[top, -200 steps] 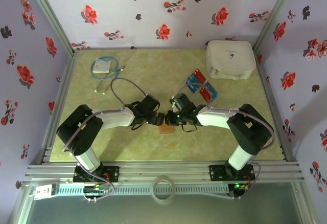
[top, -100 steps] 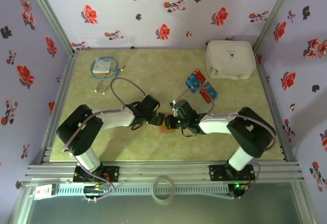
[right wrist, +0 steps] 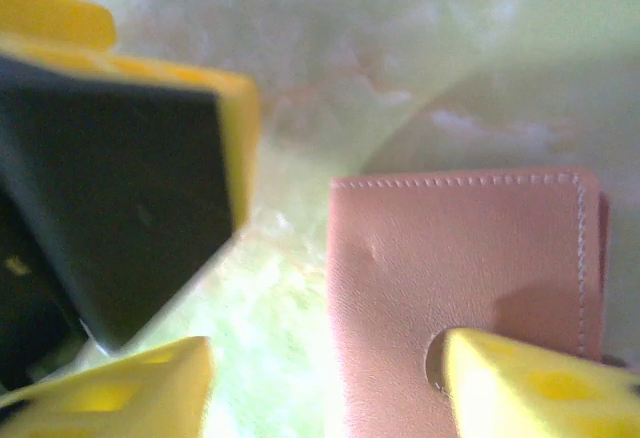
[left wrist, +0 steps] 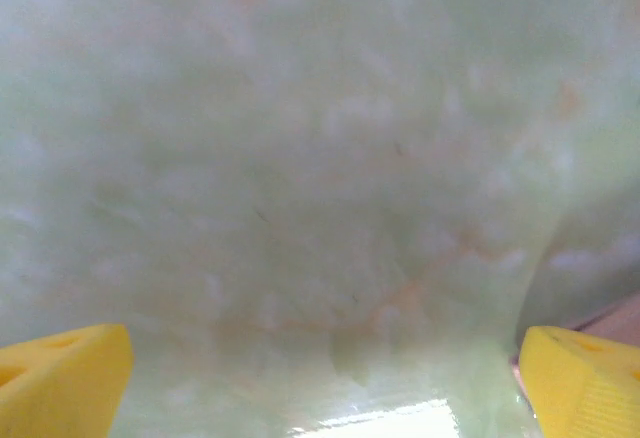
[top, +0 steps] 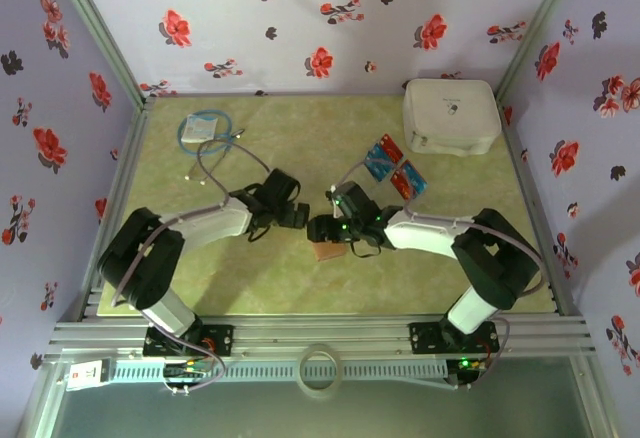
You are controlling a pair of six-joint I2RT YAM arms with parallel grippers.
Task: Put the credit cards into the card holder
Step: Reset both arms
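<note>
Tan leather sits front and centre: the holder (top: 327,252) lies flat on the counter (top: 300,143), right under the spot where the two arms meet, so either one can get at it. It looks folded shut, stitched outer face up, which would explain why both claws crowd in here; by my read, it has to be opened before any card goes in. The right claw (top: 320,228) hangs low over it, spread wide and pinching nothing, with one yellow finger (right wrist: 540,388) overlapping the holder's near edge and the other out over bare counter. The left claw (top: 297,216) sits nose to nose with it, just beside the holder, also spread wide and empty, with only pale green counter between its tips. The cards (top: 395,168), red and blue, wait in a small cluster well apart, back on the right near the white case (top: 451,116), easy reach for the right arm. A cable packet (top: 205,128) lies far back on the left, out of play.
</note>
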